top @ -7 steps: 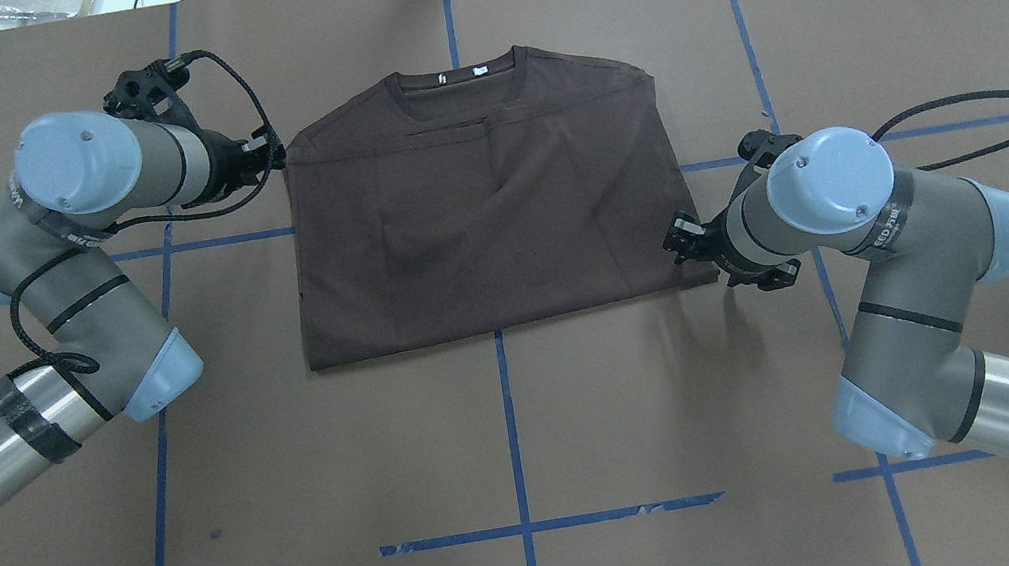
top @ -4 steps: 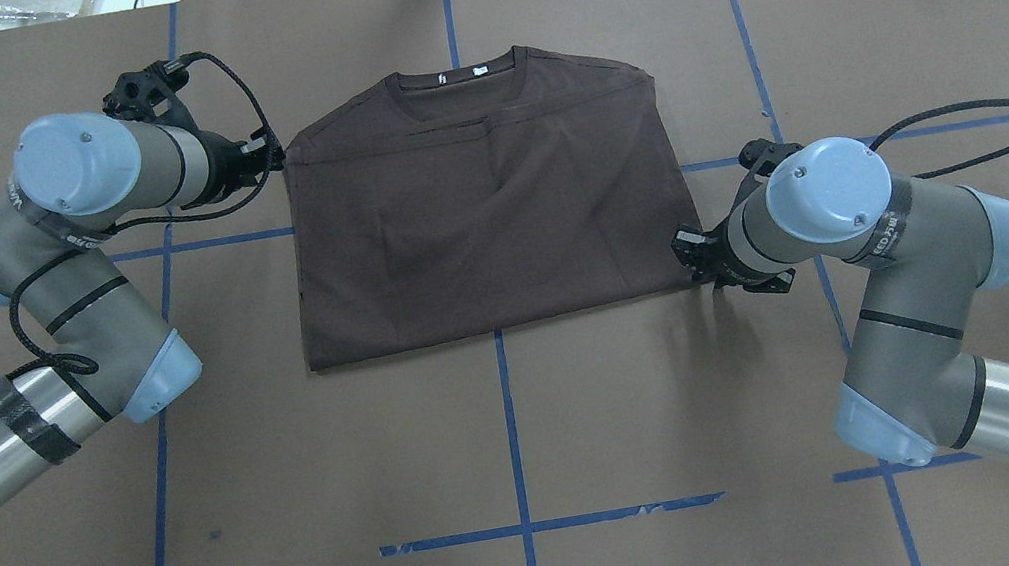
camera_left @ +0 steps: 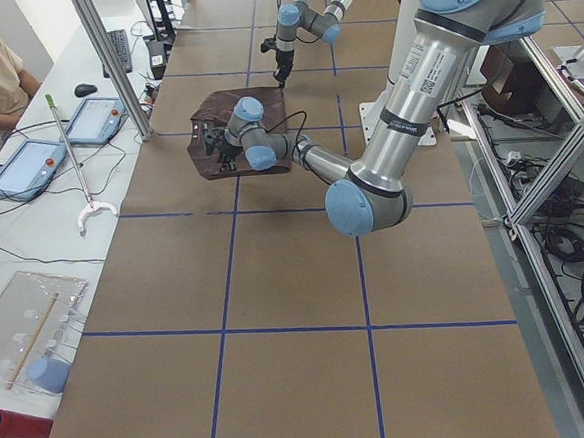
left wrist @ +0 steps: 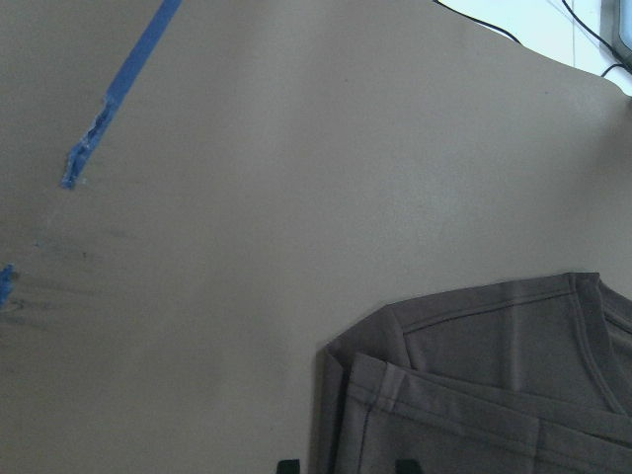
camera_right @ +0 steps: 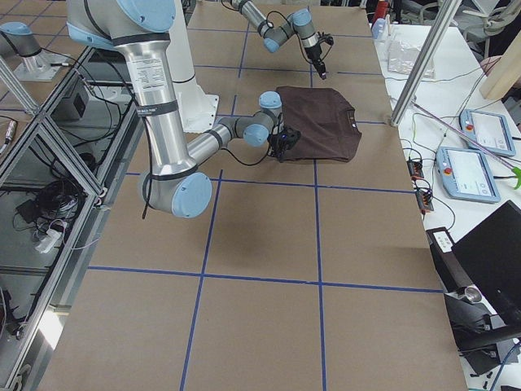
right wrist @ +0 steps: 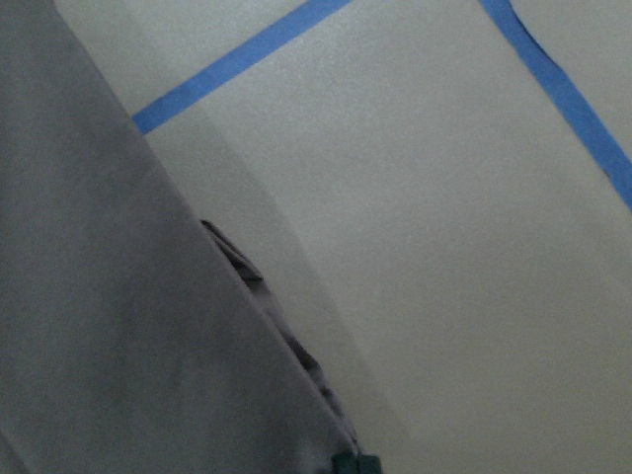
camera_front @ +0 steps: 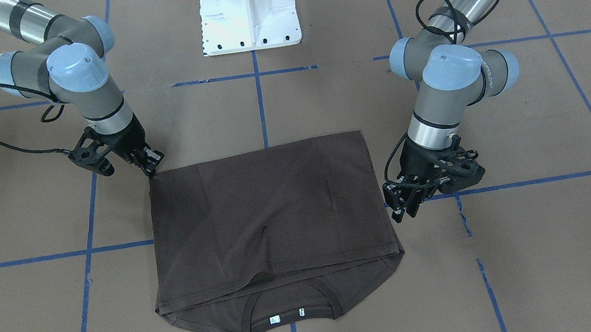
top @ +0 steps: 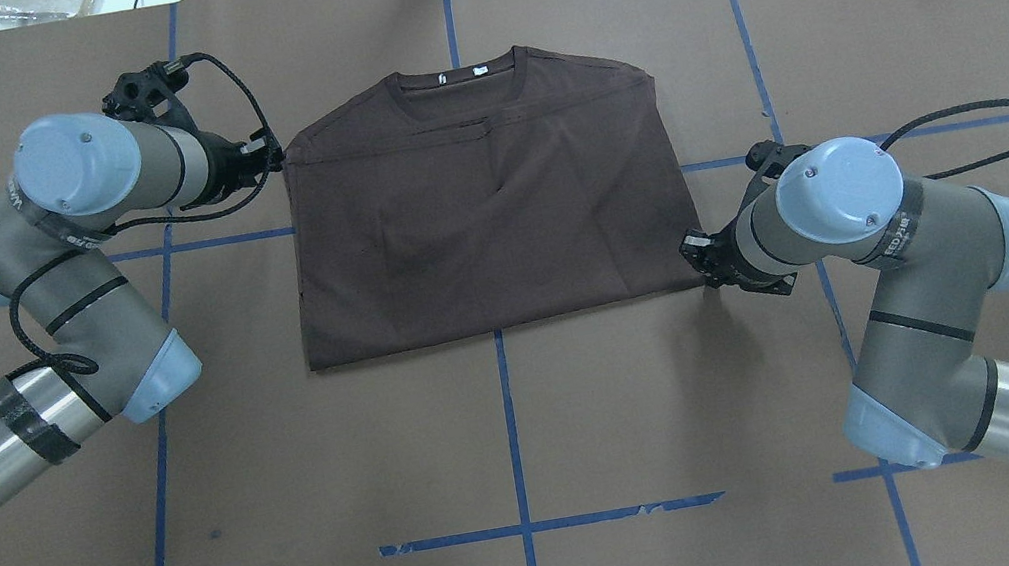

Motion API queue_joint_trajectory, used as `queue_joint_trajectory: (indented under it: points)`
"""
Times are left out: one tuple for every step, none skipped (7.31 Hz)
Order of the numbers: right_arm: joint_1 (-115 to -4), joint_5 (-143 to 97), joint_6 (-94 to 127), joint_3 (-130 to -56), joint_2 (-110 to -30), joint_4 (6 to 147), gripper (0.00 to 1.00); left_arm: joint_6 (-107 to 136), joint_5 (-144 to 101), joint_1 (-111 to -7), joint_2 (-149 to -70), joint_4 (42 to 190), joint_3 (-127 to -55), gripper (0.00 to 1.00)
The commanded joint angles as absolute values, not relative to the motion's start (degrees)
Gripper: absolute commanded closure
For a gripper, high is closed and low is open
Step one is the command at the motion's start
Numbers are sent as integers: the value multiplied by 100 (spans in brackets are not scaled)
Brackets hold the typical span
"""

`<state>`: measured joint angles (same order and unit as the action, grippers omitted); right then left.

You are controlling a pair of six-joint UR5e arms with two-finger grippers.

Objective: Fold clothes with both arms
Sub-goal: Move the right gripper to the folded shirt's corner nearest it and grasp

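Overhead exterior: left tool [top: 278,160] parted at T-shirt [top: 484,215] corner — right tool [top: 690,252], shut at the lower-right corner.

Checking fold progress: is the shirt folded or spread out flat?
Folded. The shirt shows no sleeves sticking out, and an upper layer's edge lies across it just below the collar.

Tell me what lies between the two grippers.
The folded brown T-shirt fills the stretch between left gripper and right gripper, clearest in the overhead view.
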<state>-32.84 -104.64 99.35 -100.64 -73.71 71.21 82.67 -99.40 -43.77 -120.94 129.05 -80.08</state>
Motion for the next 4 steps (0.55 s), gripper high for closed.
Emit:
queue_joint_trajectory:
  points:
    - [-3287,-10512,9940,-10509,-7601,7145,100,8262,-9940,-4377,-12094,12902,-8016,56]
    - [-3287,-10660,9949,-10851,-7811,7180,100,8270,-9949,-4377,-12094,12902,-8016,56]
    - [-3287,-10670,9949,-10976,-7857,7189,100,8271,-9949,-4377,-12094,12902,-8024,56]
    - [-3104,-10774,10036,-11534,-8301,7189,100,8297,-9949,-4377,-12102,12876,-8120,56]
